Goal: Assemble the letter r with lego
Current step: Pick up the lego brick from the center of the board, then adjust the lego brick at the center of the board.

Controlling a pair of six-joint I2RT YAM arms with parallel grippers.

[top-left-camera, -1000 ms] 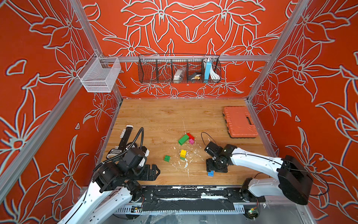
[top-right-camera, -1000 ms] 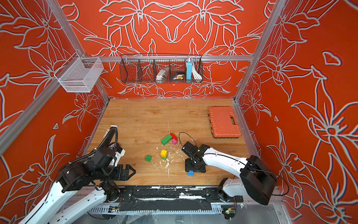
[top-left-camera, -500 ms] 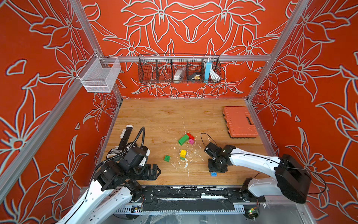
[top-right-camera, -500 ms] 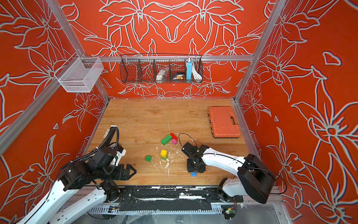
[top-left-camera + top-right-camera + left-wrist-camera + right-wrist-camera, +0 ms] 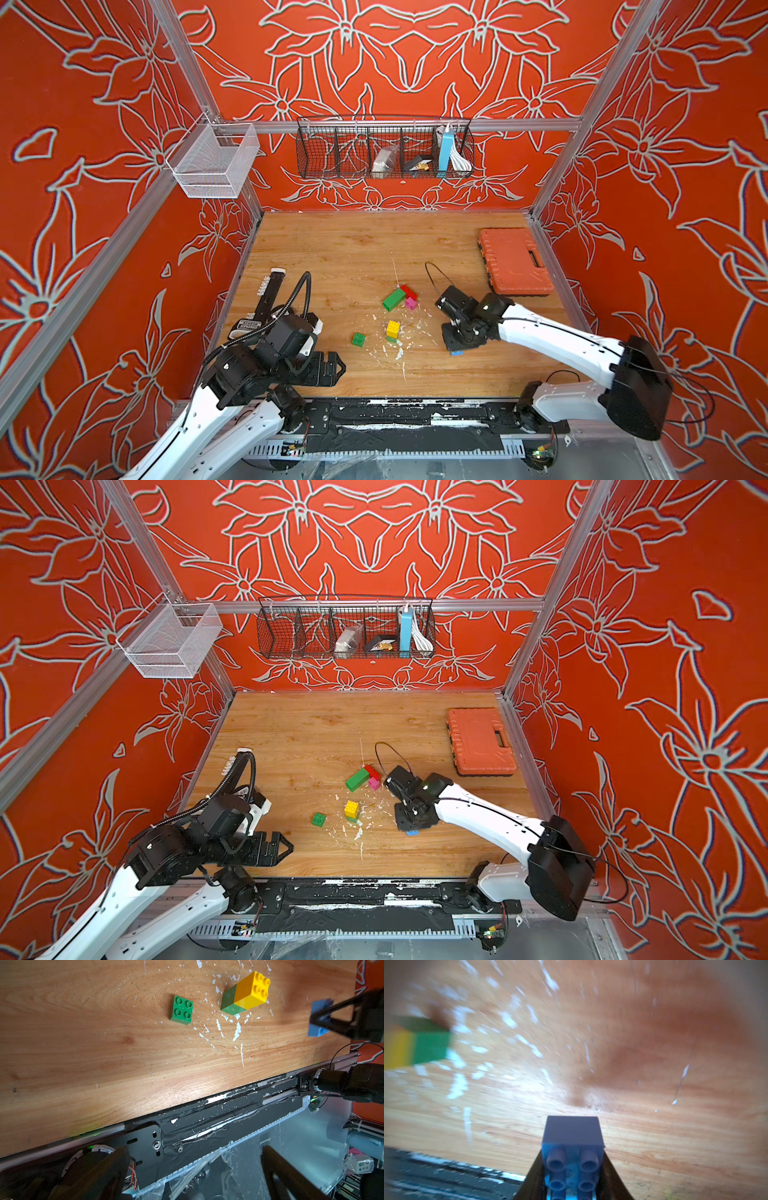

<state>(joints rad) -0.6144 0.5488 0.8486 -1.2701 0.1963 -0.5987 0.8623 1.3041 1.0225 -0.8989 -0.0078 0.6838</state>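
A blue brick (image 5: 573, 1142) is clamped in the narrowed jaws of the right gripper (image 5: 456, 348) near the front edge of the table (image 5: 332, 249), mostly hidden beneath it in both top views, while the left gripper (image 5: 338, 368) is held wide open at the near left. An orange case (image 5: 513, 262) is set well apart at the far right, and a black wire basket (image 5: 332, 149) and a white mesh basket (image 5: 212, 166) are hung on the walls. Also counted: one yellow brick (image 5: 393, 326) stacked on a green base brick (image 5: 228, 1001), one lone green brick (image 5: 358, 339), and a cluster of one green piece (image 5: 394, 299), one red brick (image 5: 409, 290) and one pink brick (image 5: 411, 304).
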